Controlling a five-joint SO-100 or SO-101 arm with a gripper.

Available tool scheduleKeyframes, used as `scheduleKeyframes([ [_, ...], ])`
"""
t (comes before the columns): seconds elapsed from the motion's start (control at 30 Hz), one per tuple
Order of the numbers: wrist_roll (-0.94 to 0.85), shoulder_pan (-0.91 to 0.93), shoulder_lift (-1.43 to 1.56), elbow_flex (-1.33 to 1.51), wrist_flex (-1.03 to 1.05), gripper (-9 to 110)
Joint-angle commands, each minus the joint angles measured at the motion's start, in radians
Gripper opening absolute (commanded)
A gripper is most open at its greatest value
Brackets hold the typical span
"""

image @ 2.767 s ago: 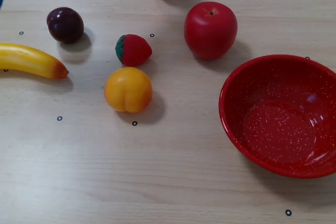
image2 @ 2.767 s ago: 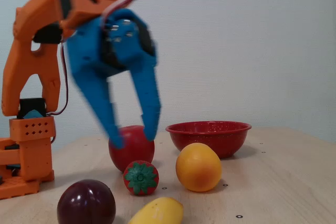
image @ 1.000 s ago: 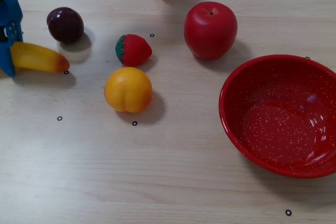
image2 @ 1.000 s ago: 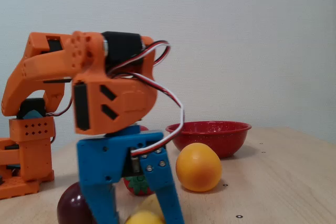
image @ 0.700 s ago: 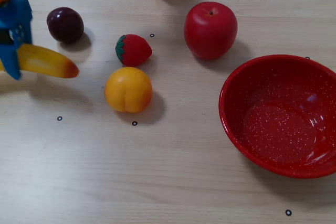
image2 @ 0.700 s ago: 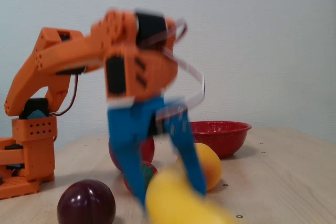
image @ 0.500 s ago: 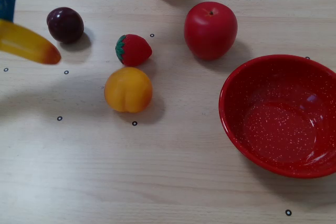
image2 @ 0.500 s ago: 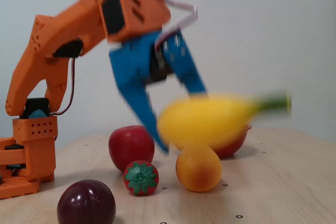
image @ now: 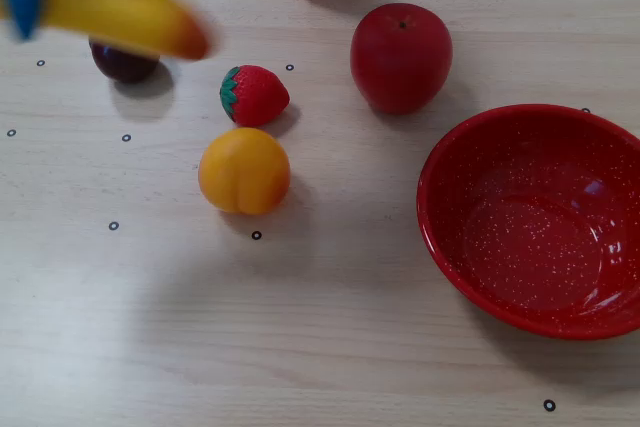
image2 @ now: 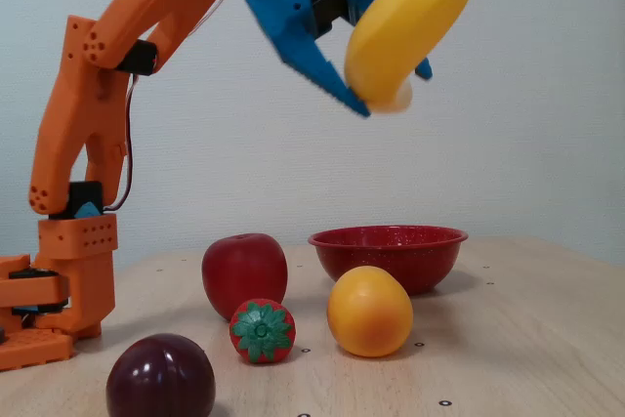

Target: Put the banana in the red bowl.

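End effector (image2: 376,80) gripping banana (image2: 410,21), high above table (image2: 527,339)

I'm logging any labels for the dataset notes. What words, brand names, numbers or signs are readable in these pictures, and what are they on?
None: no readable text, brand or number shows in either fixed view.
The table carries only small black ring marks, no characters.
The banana, the red bowl, the other fruits and the orange arm bear no lettering.

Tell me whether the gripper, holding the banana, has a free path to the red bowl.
Probably yes: the gripper holds the banana high above the fruits, and the red bowl sits open and empty, with nothing over it.
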Motion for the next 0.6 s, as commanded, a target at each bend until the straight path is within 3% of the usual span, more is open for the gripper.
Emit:
scheduleKeyframes([
  [0.0, -0.106, 0.155, 0.160, -0.112, 0.002, 0],
  [0.27, -0.325, 0.558, 0.124, -0.124, 0.020, 0],
  [0.57, -0.403, 0.824, -0.044, -0.129, 0.071, 0],
])
